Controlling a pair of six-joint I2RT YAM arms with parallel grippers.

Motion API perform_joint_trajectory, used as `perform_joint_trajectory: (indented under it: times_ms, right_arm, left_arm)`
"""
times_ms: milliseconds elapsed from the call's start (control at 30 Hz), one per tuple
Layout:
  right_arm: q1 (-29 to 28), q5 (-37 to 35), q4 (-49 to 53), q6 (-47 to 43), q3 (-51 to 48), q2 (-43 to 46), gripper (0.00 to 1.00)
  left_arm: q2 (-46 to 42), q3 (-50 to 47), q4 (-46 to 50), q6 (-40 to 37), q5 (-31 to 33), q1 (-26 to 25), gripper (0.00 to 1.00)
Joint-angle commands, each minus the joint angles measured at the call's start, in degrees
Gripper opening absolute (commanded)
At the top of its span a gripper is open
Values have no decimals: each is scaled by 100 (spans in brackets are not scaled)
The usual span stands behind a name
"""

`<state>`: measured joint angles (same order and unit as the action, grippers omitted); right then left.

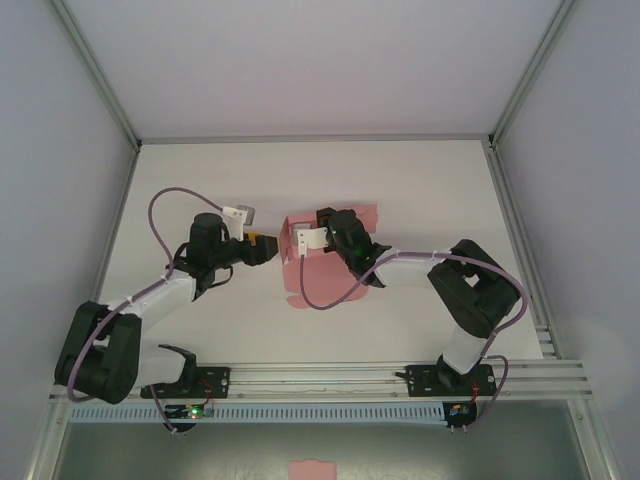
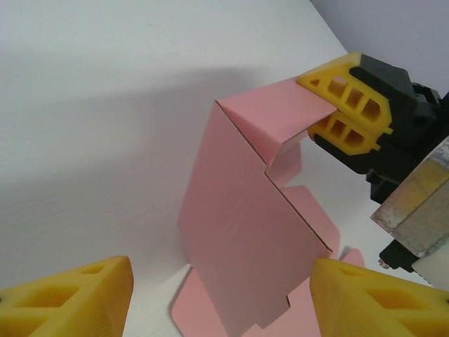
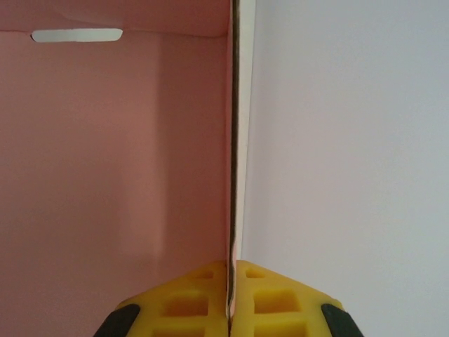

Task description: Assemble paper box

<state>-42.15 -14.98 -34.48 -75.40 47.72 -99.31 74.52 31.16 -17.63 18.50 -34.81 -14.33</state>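
The paper box (image 2: 238,232) is half made (two walls up, front flap flat). The right tool (image 2: 310,107) pinches its top flap; the left tool (image 1: 264,247) hangs spread nearby.

We see a white tabletop (image 1: 420,180) closed on three sides by plain pale grey walls (image 1: 50,180), which meet at slim metal posts (image 1: 95,70). Along its near edge runs an aluminium rail (image 1: 330,372). The light is soft and even, and the floor (image 1: 520,450) below looks dark.
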Motion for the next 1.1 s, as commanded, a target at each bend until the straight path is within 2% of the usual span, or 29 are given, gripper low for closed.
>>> perform_joint_trajectory:
  times_ms: [0, 167, 467, 733, 800, 900, 933, 1000, 1067]
  right_arm:
    - [-30, 26, 161, 64, 121, 100, 0]
    - [-20, 32, 256, 3, 96, 128, 0]
    - [-22, 16, 276, -43, 88, 160, 0]
    - [-30, 64, 340, -43, 89, 191, 0]
    - [-30, 66, 367, -25, 97, 207, 0]
    - [-30, 2, 433, 11, 153, 180, 0]
    - [-30, -49, 424, 10, 165, 160, 0]
    - [-30, -119, 401, -17, 161, 144, 0]
    - [-30, -110, 398, 15, 152, 171, 0]
  left_arm:
    - [382, 352, -348, 107, -549, -137, 65]
    - [612, 509, -102, 23, -281, -268, 68]
    - [188, 319, 108, -183, -57, -307, 70]
    - [394, 420, -15, -146, -97, -316, 67]
    - [502, 532, 164, -164, 5, -312, 58]
    - [724, 807, 691, -314, 207, -370, 31]
    - [772, 860, 853, -365, 433, -437, 27]
    - [786, 923, 1111, -455, 1026, -605, 27]
    - [805, 959, 1260, -476, 1879, -831, 27]
